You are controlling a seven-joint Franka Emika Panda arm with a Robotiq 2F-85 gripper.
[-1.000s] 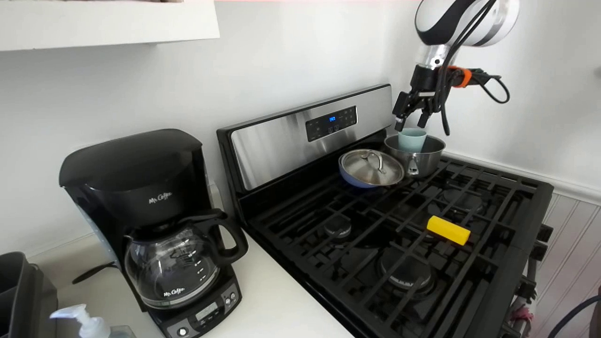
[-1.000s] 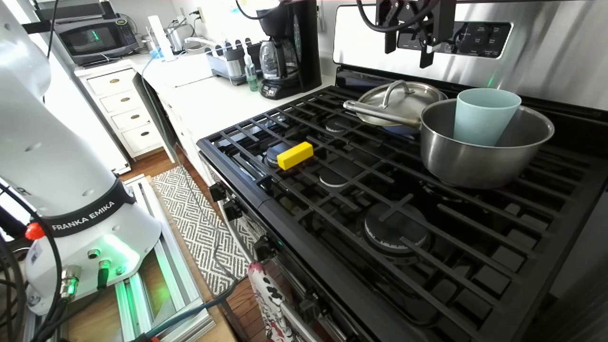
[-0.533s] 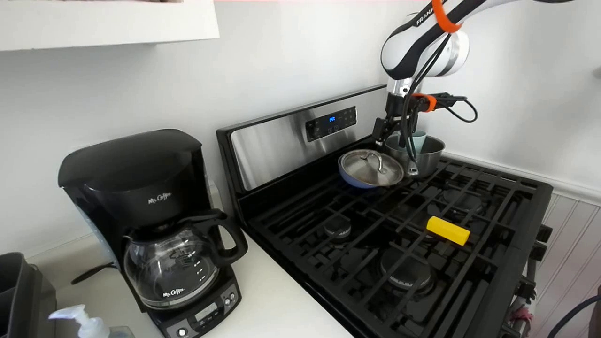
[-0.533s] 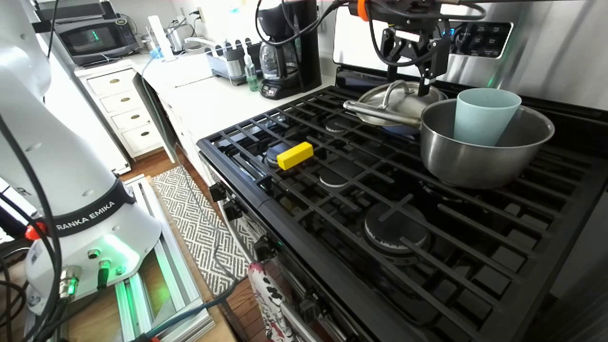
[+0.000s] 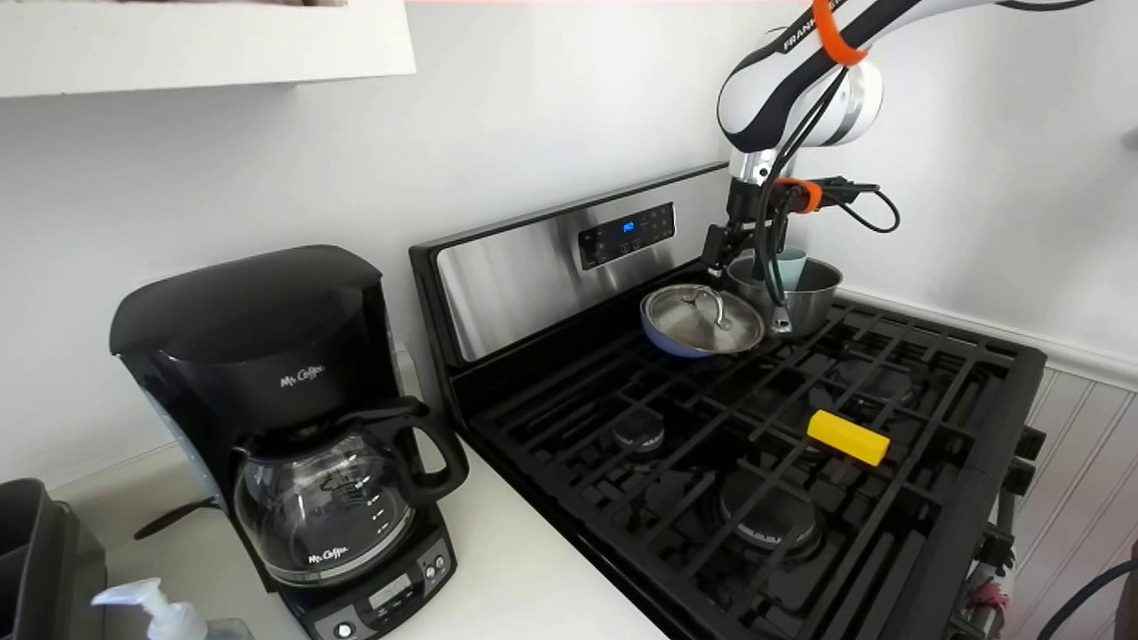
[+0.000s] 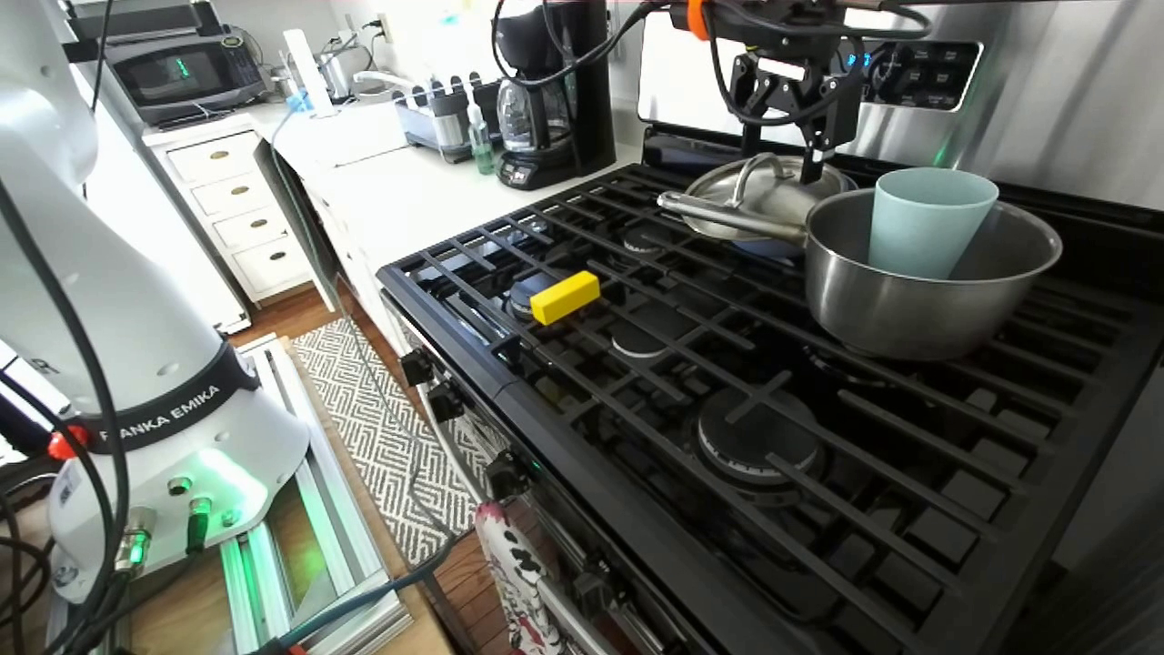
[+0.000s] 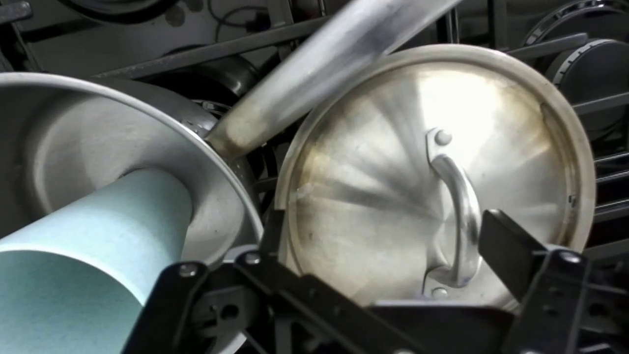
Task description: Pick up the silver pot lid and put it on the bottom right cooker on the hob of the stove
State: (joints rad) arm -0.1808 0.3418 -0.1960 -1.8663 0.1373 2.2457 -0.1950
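Observation:
The silver pot lid (image 5: 693, 324) has an arched handle and rests on the blue bowl (image 5: 671, 342) at the back of the stove (image 5: 516, 298). It also shows in an exterior view (image 6: 718, 186) and the wrist view (image 7: 363, 236). My gripper (image 7: 385, 223) is open above the lid. The lid's handle is between the fingers, close to the right finger; contact cannot be told. The gripper also shows in both exterior views (image 5: 736, 262) (image 6: 780, 159), its far finger partly hidden. The front right cooker (image 6: 755, 438) has nothing on it; it also shows in an exterior view (image 5: 871, 378).
The grey pot (image 6: 896, 318) stands beside the lid with a pale blue cup (image 6: 928, 227) in it. Its handle (image 6: 727, 216) sticks out in front of the lid. A yellow block (image 5: 847, 436) lies on the grates. The black coffee maker (image 5: 249, 302) stands on the counter beside the stove.
My gripper moved down and across from near the cup to above the lid during the first half second. Since then it has hardly moved. The lid and pot have stayed in place.

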